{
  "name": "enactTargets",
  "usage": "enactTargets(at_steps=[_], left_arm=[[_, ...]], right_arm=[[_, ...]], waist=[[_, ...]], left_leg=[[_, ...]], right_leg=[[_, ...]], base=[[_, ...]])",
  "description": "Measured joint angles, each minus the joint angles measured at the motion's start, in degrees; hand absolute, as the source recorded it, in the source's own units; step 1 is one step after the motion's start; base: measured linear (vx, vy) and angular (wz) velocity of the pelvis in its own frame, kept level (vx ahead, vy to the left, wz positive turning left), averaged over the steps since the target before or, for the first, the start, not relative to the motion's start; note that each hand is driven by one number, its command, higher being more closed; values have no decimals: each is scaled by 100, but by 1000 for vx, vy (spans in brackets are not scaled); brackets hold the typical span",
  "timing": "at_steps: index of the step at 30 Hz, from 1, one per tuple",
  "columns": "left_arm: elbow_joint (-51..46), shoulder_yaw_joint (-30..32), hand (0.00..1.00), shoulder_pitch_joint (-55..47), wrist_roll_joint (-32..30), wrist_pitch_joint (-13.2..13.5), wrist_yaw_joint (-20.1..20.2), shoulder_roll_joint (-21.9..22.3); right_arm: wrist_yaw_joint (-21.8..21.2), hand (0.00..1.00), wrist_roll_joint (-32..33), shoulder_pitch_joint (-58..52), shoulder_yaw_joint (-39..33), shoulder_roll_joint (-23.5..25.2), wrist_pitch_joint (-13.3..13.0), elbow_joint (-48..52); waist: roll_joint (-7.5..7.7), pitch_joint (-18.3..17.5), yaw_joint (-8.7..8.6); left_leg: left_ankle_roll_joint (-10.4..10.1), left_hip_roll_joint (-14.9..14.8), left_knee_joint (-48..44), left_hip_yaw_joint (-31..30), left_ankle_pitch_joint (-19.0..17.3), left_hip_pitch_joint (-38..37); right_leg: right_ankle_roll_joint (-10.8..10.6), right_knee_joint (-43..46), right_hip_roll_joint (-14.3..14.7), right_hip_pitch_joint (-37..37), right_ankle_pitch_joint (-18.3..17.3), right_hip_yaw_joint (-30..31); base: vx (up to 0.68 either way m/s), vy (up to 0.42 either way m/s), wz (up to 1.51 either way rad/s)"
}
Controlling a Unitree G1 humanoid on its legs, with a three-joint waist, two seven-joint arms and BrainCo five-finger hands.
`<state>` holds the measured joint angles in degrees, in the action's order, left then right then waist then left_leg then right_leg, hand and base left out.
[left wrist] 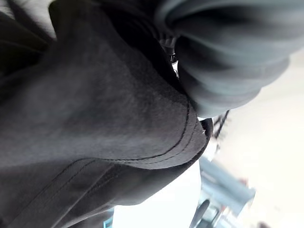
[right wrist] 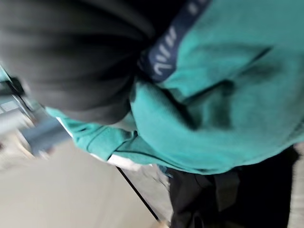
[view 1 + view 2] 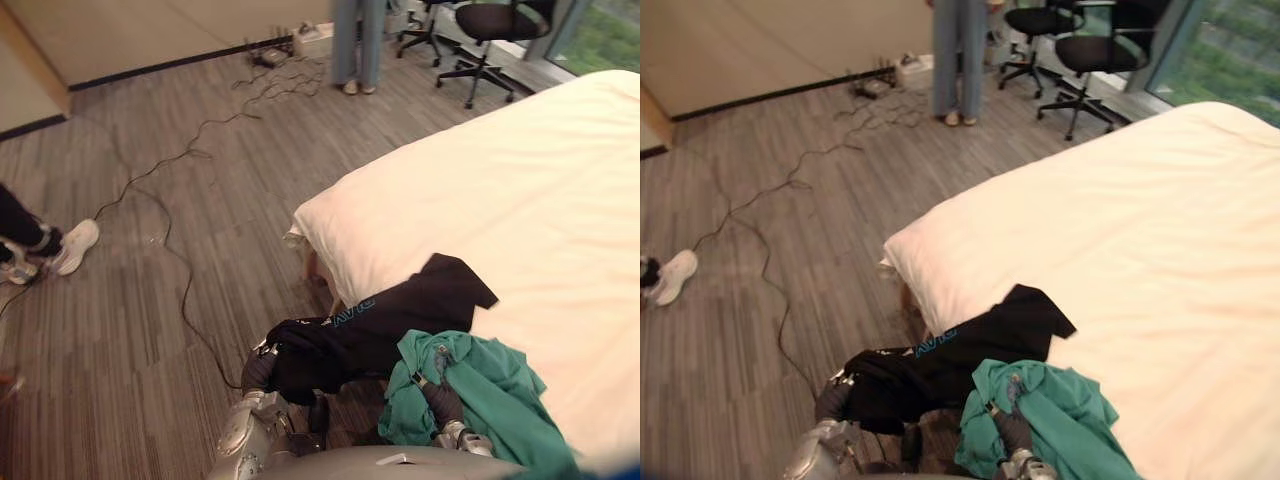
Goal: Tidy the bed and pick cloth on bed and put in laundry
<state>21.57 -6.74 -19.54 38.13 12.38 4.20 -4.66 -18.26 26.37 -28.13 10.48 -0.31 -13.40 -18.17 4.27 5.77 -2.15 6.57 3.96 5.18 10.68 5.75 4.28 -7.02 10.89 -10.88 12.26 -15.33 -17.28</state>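
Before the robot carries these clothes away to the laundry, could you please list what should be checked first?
1. Left hand hold on the black garment: ok, the fingers are closed on the cloth.
2. Right hand hold on the teal garment: cannot tell, cloth drapes over it.
3. Black garment clear of the bed: not ok, one end lies on the sheet.
4. Teal garment clear of the bed: not ok, it rests on the near edge.
5. People at a distance: ok, one person stands far off by the chairs; another's shoe is off to the left.
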Motion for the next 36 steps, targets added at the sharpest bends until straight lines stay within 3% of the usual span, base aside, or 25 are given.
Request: enactTargets(at_steps=[1,3,5,8,10,12,14,18,19,25,29,31,33,34,36], left_arm=[[-8,47,100,-86,-24,-74,88,39],[-5,14,100,-215,-62,-90,140,151],[10,37,100,-281,-53,-77,176,141],[105,-27,100,-207,-45,-92,176,60],[259,-128,100,-83,-45,-150,170,125],[319,-236,100,-17,-43,-248,173,166],[323,-192,100,63,-40,-283,171,92],[338,-185,100,238,-49,-324,181,-88],[580,-438,100,365,-66,-683,426,-366],[784,-450,100,323,-155,-659,417,-356],[1167,-587,100,167,-572,-501,355,-276],[1276,-667,100,105,-848,-285,238,-234],[1462,-671,100,54,-1086,74,67,-169],[1450,-663,100,50,-1120,190,6,-166],[1393,-478,100,45,-1456,619,-355,-138]], right_arm=[[-8,100,-18,-170,1,26,-114,255],[-41,100,-13,-278,-78,-26,-215,454],[-151,100,4,-83,-119,-34,-270,467],[-322,100,-3,198,-131,-45,-300,294],[-405,100,-3,247,-314,-112,-289,99],[-414,100,-26,480,-366,-306,-277,-231],[-418,100,-99,549,-367,-287,-257,-401],[-415,100,-205,642,-366,-282,-168,-544],[-522,100,-364,785,-449,-308,-450,-863],[-481,100,-358,892,-435,-303,-449,-992],[-37,100,-324,1284,-476,-281,-258,-1574],[289,100,-174,1338,-602,-241,-93,-1876],[674,100,-128,1483,-751,-234,80,-2266],[782,100,-127,1544,-758,-232,112,-2317],[1214,100,-128,1805,-828,-254,249,-2346]], waist=[[38,19,-4],[-32,14,4],[-132,21,110],[-101,0,147],[-250,-59,134],[-552,-40,65],[-581,-35,-10],[-388,60,-4],[-311,204,-318],[-343,202,-315],[-390,219,-294],[-456,198,-241],[-515,147,-49],[-522,154,-8],[-583,390,180]], left_leg=[[-68,-109,-304,472,-62,13],[-88,-141,-427,256,-63,-49],[-97,-205,-393,66,-66,-200],[-280,-77,-83,-119,30,-401],[-326,-57,90,-201,126,-520],[-337,-47,91,-284,121,-546],[-370,-17,91,-379,114,-528],[-301,159,92,-645,65,-517],[-402,60,63,-659,-50,-757],[-460,-103,91,-623,-74,-798],[-531,-111,92,-526,-82,-760],[-514,-118,90,-529,-88,-722],[-496,-129,-111,-499,-169,-587],[-531,-140,-430,-495,-310,-384],[-740,-379,-2355,-216,-996,425]], right_leg=[[-32,136,5,145,91,-312],[94,925,-16,-28,105,-443],[268,486,92,-2,-179,-361],[286,-44,-2,-341,9,-200],[279,-83,-9,-253,-6,-244],[243,-84,-34,-181,-6,-393],[220,-79,-42,-143,-20,-530],[95,173,-189,-91,-120,-695],[469,-167,538,-228,81,848],[496,-39,663,-321,166,869],[569,-208,658,-338,126,855],[535,-305,668,-324,124,770],[493,-465,657,-284,150,701],[482,-512,651,-299,163,693],[556,-609,689,-77,335,508]], base=[[291,-50,152],[260,-14,130],[173,61,64],[33,-19,39],[-36,-46,23],[-80,-14,10],[-51,-14,33],[-2,-15,35],[-1,-48,7],[-60,-62,-8],[-106,-42,-15],[-85,-26,8],[0,0,4],[20,14,5],[41,29,14]])
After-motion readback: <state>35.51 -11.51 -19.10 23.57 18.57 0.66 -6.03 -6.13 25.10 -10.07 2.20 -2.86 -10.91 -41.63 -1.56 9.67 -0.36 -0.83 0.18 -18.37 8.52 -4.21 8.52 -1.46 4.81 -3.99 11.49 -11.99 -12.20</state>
